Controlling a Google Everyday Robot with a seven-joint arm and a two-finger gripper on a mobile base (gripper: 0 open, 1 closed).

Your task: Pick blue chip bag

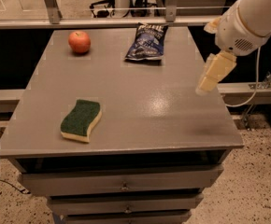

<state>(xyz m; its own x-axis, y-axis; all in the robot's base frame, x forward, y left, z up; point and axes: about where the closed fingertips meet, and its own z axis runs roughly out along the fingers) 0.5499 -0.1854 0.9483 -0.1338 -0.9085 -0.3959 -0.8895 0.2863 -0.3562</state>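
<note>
The blue chip bag (147, 43), dark-blue crinkled foil with white lettering, lies flat at the far middle of the grey table (140, 101). My gripper (214, 73) hangs from the white arm at the upper right, above the table's right side. It is to the right of the bag and nearer the camera, well apart from it, and holds nothing.
A red apple (79, 41) sits at the far left of the table. A green-and-yellow sponge (82, 120) lies at the front left. A metal rail (103, 22) runs behind the table. Drawers (121, 183) are below the top.
</note>
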